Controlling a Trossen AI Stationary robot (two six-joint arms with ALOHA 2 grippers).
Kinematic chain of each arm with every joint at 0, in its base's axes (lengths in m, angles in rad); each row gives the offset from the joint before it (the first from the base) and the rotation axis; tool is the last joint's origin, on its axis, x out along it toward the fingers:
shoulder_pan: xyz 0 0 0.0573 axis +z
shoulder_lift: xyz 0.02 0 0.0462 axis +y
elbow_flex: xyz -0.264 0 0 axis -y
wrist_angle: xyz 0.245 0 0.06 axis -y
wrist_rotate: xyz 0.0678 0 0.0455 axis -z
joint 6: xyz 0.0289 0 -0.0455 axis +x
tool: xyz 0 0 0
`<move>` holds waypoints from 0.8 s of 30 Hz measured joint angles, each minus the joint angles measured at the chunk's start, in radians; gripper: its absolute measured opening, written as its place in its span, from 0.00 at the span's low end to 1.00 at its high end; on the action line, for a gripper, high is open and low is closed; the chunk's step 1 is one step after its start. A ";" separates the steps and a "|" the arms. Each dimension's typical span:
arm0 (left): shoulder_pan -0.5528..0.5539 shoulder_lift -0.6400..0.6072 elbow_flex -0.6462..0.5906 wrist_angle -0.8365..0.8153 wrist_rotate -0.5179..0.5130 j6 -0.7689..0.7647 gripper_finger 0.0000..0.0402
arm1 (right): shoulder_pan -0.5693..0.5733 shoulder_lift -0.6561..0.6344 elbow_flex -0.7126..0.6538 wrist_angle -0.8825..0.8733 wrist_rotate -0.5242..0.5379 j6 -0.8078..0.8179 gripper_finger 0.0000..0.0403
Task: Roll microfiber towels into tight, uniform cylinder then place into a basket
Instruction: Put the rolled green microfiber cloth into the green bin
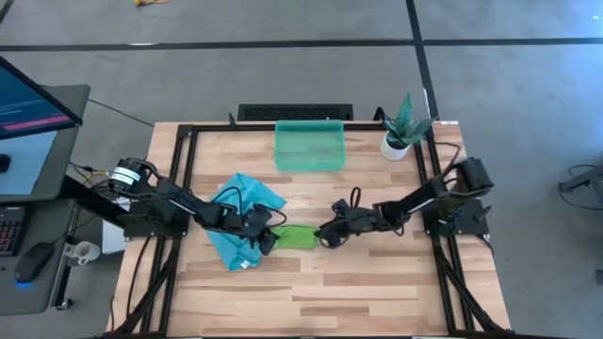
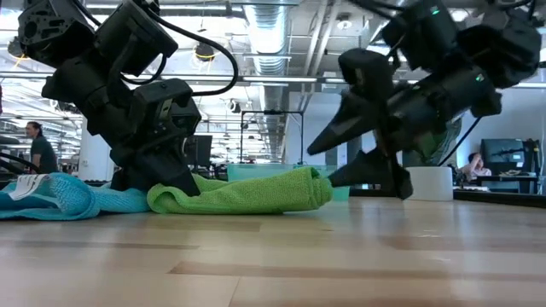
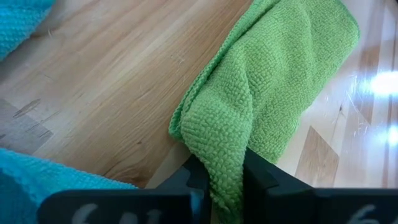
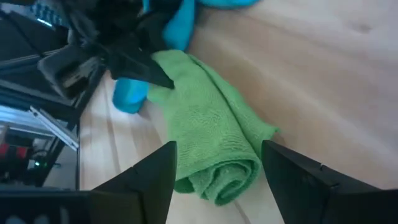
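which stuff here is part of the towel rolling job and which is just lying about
Job: green towel, rolled, pinched at one end by the left gripper; blue towel, loose on the table; basket; right gripper, open at the roll's other end.

Lying about: plant pot; monitor; mouse.

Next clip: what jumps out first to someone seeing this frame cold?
The rolled lime green towel lying mid-table between the two arms draws the eye, with the left claw shut on one end and the right claw standing open around the spiral end. Beside it, under the left arm, the turquoise towel lies crumpled and unrolled. The teal basket sits toward the far edge, no towel in it.
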 joint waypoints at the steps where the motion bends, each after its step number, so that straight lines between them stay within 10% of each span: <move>1: 0.000 0.000 0.000 0.000 0.000 0.000 0.08 | -0.002 0.018 0.008 0.002 -0.014 0.013 0.63; 24: 0.000 0.000 0.000 0.002 -0.004 -0.001 0.08 | -0.007 0.103 0.119 -0.113 -0.134 0.053 0.60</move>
